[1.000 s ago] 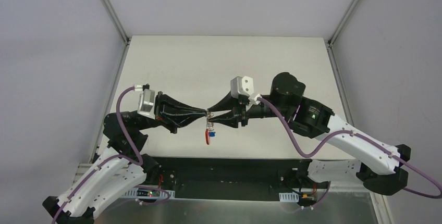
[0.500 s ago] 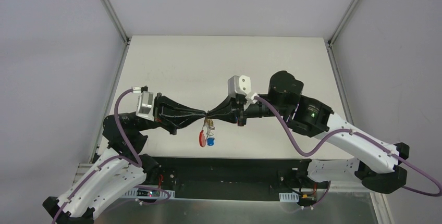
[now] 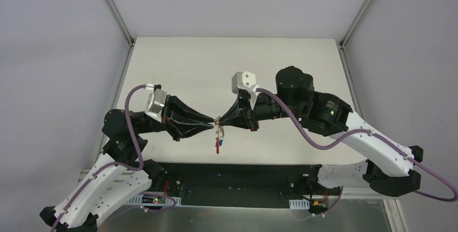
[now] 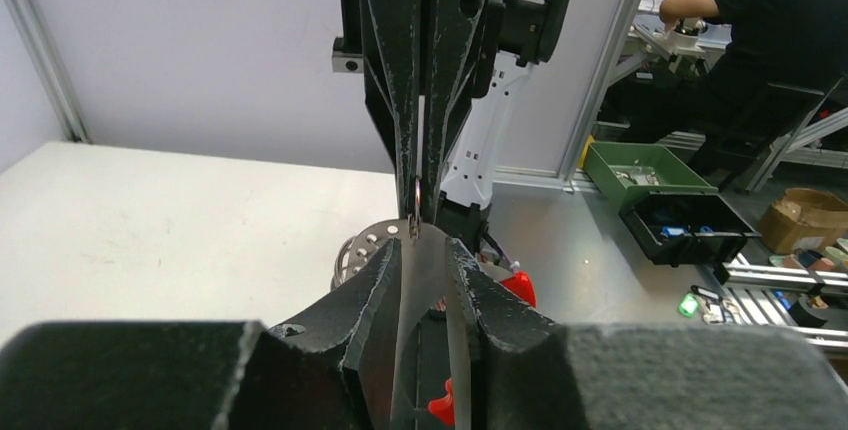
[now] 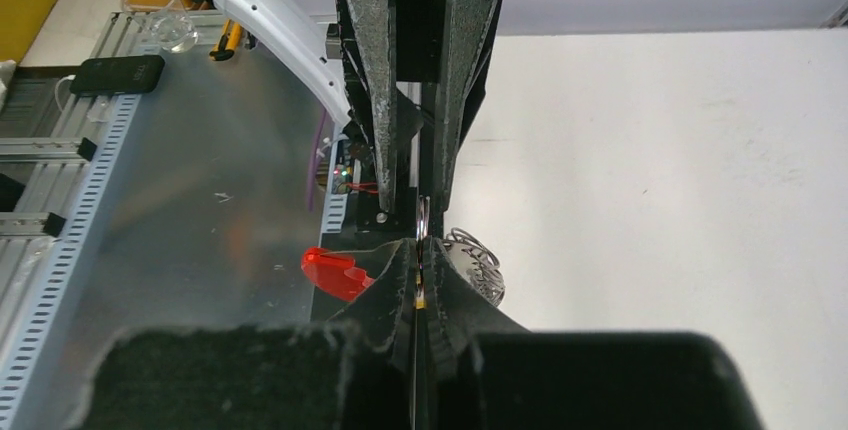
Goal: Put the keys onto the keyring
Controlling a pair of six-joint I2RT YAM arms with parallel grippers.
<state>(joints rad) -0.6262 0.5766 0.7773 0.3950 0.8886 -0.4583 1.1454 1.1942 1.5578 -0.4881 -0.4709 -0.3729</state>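
Both arms meet tip to tip above the near part of the white tabletop (image 3: 194, 65), left hand (image 3: 211, 124) and right hand (image 3: 221, 120) almost nose to nose, and the keyring (image 3: 217, 136) dangles right under that meeting point, clear of the surface. From overhead you can pick out the blue tag (image 3: 219, 140) with the red strap (image 3: 216, 146) hanging just beside it.

The right wrist view shows the right hand's fingers (image 5: 398, 275) pressed nearly together, with the ring pinched between the pads and a tiny yellow speck showing through the gap: the key (image 5: 420, 300). Just past those fingertips the rest of the thin silver ring (image 5: 422, 218) stands edge-on, a bare sliver of metal. The chain (image 5: 470, 253) bunches to one side of it and the red strap juts out on the other.

In the left wrist view the left hand's fingers (image 4: 385, 285) stand apart with a plain gap between the tips, and the ring's edge lines up with that gap. I cannot tell whether either pad touches the metal. The right hand's two dark fingers come down from the top of this view, all but closed, with the ring sitting at their very tips.
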